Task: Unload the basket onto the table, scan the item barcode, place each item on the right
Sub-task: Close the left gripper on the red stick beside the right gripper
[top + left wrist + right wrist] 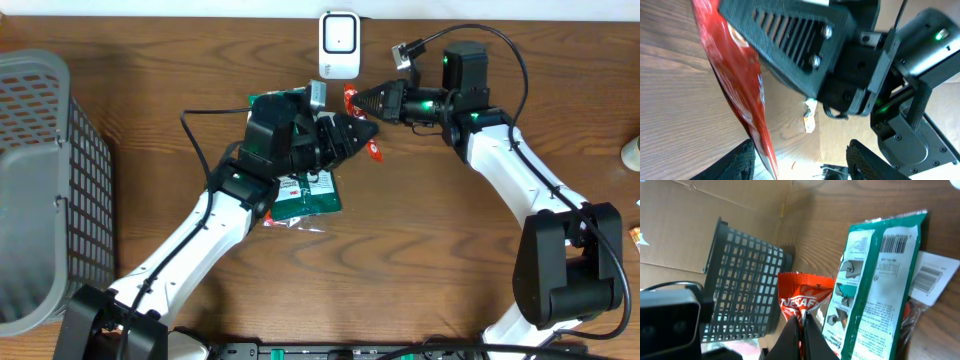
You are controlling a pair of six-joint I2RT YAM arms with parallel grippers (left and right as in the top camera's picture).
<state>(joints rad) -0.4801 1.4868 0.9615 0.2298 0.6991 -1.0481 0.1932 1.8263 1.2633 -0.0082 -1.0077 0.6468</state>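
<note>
My right gripper (363,100) is shut on a red Nescafe sachet (350,97) and holds it above the table, just below a white scanner (339,45). In the right wrist view the closed fingertips (803,317) pinch the sachet (802,292) at its lower edge. My left gripper (366,131) has reached in from the left beside it. Seen from the left wrist, the sachet (735,80) hangs between my left gripper's (800,152) spread jaws, close to the left finger (742,162), with a wide gap to the right finger (867,160).
A green packet (305,195) with a printed barcode lies under the left arm, also large in the right wrist view (875,280). A grey mesh basket (45,180) stands at the table's left edge. A pale object (632,152) sits at the right edge.
</note>
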